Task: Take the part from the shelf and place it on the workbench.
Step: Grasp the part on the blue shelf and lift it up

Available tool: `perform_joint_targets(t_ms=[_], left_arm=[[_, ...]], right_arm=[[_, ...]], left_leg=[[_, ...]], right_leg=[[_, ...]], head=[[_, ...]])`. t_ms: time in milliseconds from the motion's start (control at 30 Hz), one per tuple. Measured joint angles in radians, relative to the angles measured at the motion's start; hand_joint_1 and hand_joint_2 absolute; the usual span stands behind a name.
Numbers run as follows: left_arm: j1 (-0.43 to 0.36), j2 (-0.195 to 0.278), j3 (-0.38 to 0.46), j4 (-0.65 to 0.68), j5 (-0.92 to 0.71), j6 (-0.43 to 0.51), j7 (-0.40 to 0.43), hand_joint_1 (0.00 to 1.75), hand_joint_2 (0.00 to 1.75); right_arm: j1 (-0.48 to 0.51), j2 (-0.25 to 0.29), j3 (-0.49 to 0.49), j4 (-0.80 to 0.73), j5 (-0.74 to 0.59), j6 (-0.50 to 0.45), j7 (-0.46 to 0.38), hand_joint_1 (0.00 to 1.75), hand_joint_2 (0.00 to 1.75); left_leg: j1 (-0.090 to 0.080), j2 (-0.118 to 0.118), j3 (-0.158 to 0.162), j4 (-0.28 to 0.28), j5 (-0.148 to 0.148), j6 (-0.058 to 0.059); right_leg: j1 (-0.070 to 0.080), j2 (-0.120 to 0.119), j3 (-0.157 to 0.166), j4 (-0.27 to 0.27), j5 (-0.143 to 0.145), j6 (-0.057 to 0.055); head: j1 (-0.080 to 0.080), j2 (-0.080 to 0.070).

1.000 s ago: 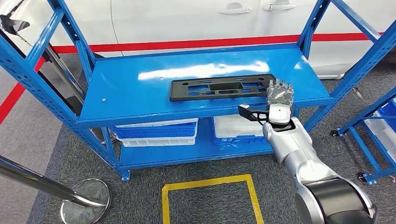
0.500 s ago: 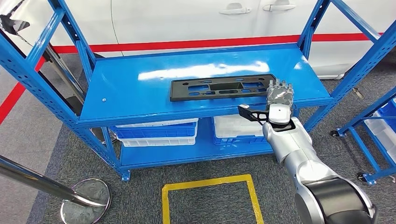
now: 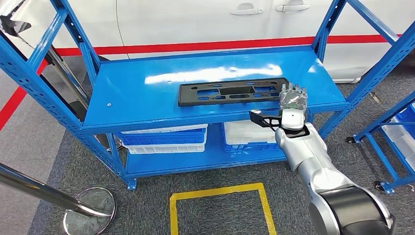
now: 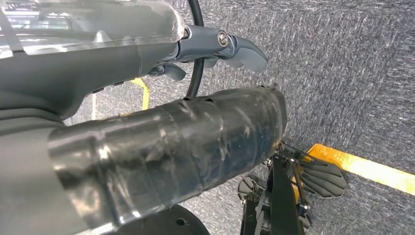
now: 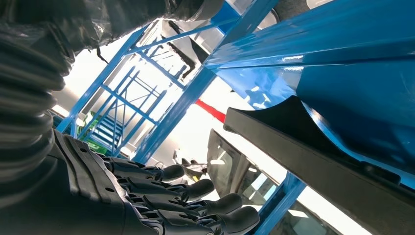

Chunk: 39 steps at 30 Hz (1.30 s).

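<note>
A flat black part point(image 3: 230, 92) with several cut-outs lies on the top board of the blue shelf point(image 3: 137, 98). My right hand point(image 3: 292, 105) is at the part's right end, by the shelf's front edge. Its fingers point straight toward the part and the dark wrist camera bracket sticks out sideways below the board. In the right wrist view the straight fingers point(image 5: 195, 196) hold nothing, and the part's black edge point(image 5: 313, 147) lies apart from them against the blue shelf board point(image 5: 352, 88). My left hand point(image 4: 147, 147) hangs above grey carpet with nothing in it.
On the lower shelf stand two blue crates with white bins point(image 3: 164, 137) point(image 3: 247, 134). A yellow taped square point(image 3: 220, 205) marks the carpet in front. A steel post base point(image 3: 90, 208) sits at the lower left, another blue rack point(image 3: 396, 127) at the right, a white car point(image 3: 220, 19) behind.
</note>
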Motion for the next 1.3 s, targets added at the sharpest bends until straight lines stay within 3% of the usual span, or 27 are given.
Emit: perform_joint_targets(t_ms=[100,233,300,367,400,433,467,533,600,733,800,867,900,933,967,1033,1100,1233,1300], left_arm=[[0.000,0.001,0.001,0.000,0.000,-0.001,-0.001,0.00,0.00],[0.000,0.002,0.003,0.000,0.001,-0.002,-0.005,0.00,0.00],[-0.001,0.002,0.004,0.000,0.001,-0.003,-0.007,0.00,0.00],[-0.004,0.002,0.006,0.000,0.001,-0.003,-0.008,0.00,0.00],[-0.006,0.002,0.007,0.000,0.001,-0.003,-0.008,0.00,0.00],[-0.006,0.002,0.007,0.000,0.001,-0.003,-0.008,0.00,0.00],[-0.006,0.002,0.008,0.000,0.001,-0.003,-0.008,0.00,0.00],[-0.006,0.004,0.012,0.000,0.001,-0.002,-0.008,0.00,0.00],[-0.007,0.006,0.017,0.000,0.001,-0.001,-0.008,0.00,0.00],[-0.006,0.004,0.022,0.000,0.000,0.000,-0.005,0.00,0.00],[-0.006,0.003,0.023,0.000,0.000,0.001,-0.005,0.00,0.00],[-0.007,0.003,0.024,0.000,-0.003,0.003,-0.007,0.00,0.00],[-0.007,0.003,0.024,0.000,-0.005,0.003,-0.009,0.00,0.00],[-0.006,0.003,0.024,0.000,-0.008,0.002,-0.012,0.00,0.00],[-0.005,0.003,0.024,0.000,-0.010,0.003,-0.014,0.00,0.00],[-0.004,0.004,0.025,0.000,-0.014,0.008,-0.015,0.00,0.00],[-0.005,0.007,0.026,0.000,-0.017,0.014,-0.021,0.00,0.00],[-0.008,0.008,0.031,0.000,-0.017,0.011,-0.039,0.00,0.00],[-0.007,0.007,0.033,0.000,-0.017,0.010,-0.043,0.00,0.00]], right_arm=[[0.000,0.001,0.000,0.000,0.000,0.000,-0.001,0.00,1.75],[-0.002,0.007,0.000,-0.001,0.000,0.000,-0.003,0.00,1.75],[-0.006,0.008,0.001,-0.001,0.000,0.002,-0.005,0.00,1.75],[-0.006,0.008,0.002,0.002,0.000,0.004,-0.008,0.00,1.75],[-0.003,0.008,0.002,0.003,0.000,0.005,-0.009,0.00,1.75],[0.000,0.008,0.002,0.005,0.000,0.005,-0.010,0.00,1.75],[0.002,0.008,0.002,0.006,0.000,0.005,-0.011,0.00,1.75],[0.003,0.008,0.003,0.006,0.000,0.005,-0.012,0.00,1.75],[0.003,0.010,0.003,0.007,0.000,0.006,-0.013,0.00,1.75],[0.005,0.015,0.004,0.007,0.000,0.006,-0.015,0.00,1.75],[0.003,0.019,0.004,0.006,0.000,0.006,-0.014,0.00,1.75],[0.005,0.021,0.004,0.006,0.000,0.006,-0.014,0.00,1.75],[0.006,0.023,0.005,0.007,0.000,0.007,-0.014,0.00,1.75],[0.008,0.024,0.005,0.007,0.000,0.007,-0.014,0.00,1.75],[0.008,0.025,0.005,0.007,0.000,0.007,-0.014,0.00,1.75],[0.008,0.028,0.005,0.006,0.000,0.007,-0.014,0.00,1.75],[0.006,0.031,0.005,0.006,0.000,0.007,-0.013,0.00,1.75],[0.008,0.033,0.005,0.005,0.000,0.005,-0.011,0.00,1.75],[0.005,0.032,0.006,0.004,0.000,0.004,-0.011,0.00,1.75]], left_leg=[[-0.001,0.000,-0.001,0.002,-0.002,0.003],[0.004,0.002,0.021,-0.032,0.005,0.022],[0.012,0.007,0.041,-0.058,0.017,0.027],[0.013,0.010,0.044,-0.060,0.016,0.028],[0.014,0.010,0.044,-0.057,0.014,0.026],[0.015,0.010,0.043,-0.052,0.010,0.021],[0.019,0.010,0.043,-0.044,0.004,0.015],[0.026,0.009,0.038,-0.020,-0.011,-0.003],[0.027,0.008,0.029,0.006,-0.026,-0.021],[0.032,0.007,0.019,0.021,-0.037,-0.042],[0.034,0.008,-0.012,0.093,-0.083,-0.044],[0.030,0.008,-0.075,0.231,-0.148,-0.039],[0.026,0.007,-0.104,0.288,-0.167,-0.034],[0.022,0.007,-0.118,0.314,-0.167,-0.027],[0.016,0.006,-0.112,0.298,-0.147,-0.019],[0.002,0.003,-0.055,0.173,-0.075,0.004],[-0.010,0.001,0.000,0.057,-0.035,0.021],[-0.012,0.002,0.027,0.006,-0.034,0.029],[-0.005,0.005,0.042,-0.013,-0.031,0.033]], right_leg=[[-0.003,0.000,0.001,-0.002,0.001,0.003],[-0.004,-0.001,0.010,-0.007,-0.003,0.016],[-0.004,-0.001,-0.017,0.060,-0.044,0.021],[-0.012,0.000,-0.080,0.182,-0.101,0.029],[-0.018,-0.001,-0.104,0.226,-0.113,0.034],[-0.026,-0.002,-0.113,0.238,-0.105,0.040],[-0.033,-0.003,-0.102,0.211,-0.080,0.047],[-0.044,-0.005,-0.048,0.096,-0.018,0.061],[-0.042,-0.002,-0.018,0.030,0.003,0.054],[-0.031,0.001,-0.023,0.030,0.001,0.013],[-0.028,0.002,-0.022,0.027,0.004,0.000],[-0.019,0.002,-0.021,0.027,0.003,-0.007],[-0.014,0.003,-0.021,0.027,0.002,-0.010],[-0.009,0.003,-0.020,0.027,0.000,-0.012],[-0.005,0.004,-0.018,0.027,-0.001,-0.014],[0.000,0.005,-0.011,0.026,-0.005,-0.017],[0.004,0.007,-0.009,0.025,-0.008,-0.016],[0.004,0.007,-0.009,0.021,-0.010,0.002],[0.005,0.005,-0.032,0.073,-0.037,0.012]], head=[[0.000,0.000],[0.000,0.000],[0.001,0.000],[0.002,0.000],[0.002,0.000],[0.002,0.000],[0.002,0.000],[0.002,0.000],[0.002,0.000],[0.001,0.000],[0.000,0.000],[0.000,0.000],[0.000,0.000],[0.000,0.000],[0.000,0.000],[0.000,0.000],[0.000,0.000],[0.001,0.000],[0.001,0.000]])
